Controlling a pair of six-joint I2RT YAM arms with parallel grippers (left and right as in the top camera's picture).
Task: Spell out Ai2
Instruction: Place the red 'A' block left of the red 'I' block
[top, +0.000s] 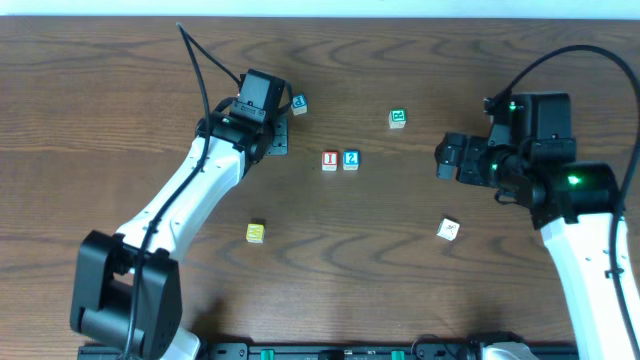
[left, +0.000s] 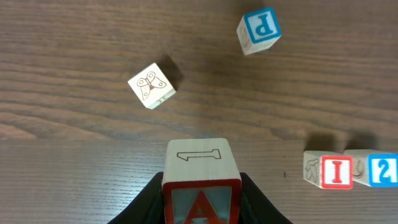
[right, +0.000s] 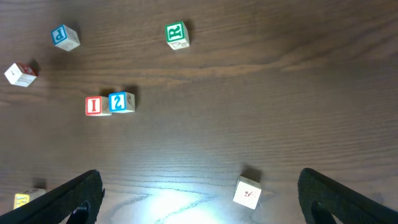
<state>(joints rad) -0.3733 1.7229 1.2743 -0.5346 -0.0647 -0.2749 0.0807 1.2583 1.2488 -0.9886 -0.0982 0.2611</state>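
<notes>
Left wrist, left pincer (left: 202, 204) clamped on A block (left: 200, 165), right pincer (right: 199, 190) spread apart

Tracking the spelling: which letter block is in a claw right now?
The red A block, gripped in the left claw; the I block, 2 block, P block and R block lie loose on the table.

I work over a dark brown table (top: 120, 60), its wood grain running left to right. Beyond the table's far edge lies a thin pale strip (top: 320, 8). Along its near edge sits a black rail (top: 330, 350). My right wrist view shows a soft white glare (right: 168, 202) on the tabletop.
</notes>
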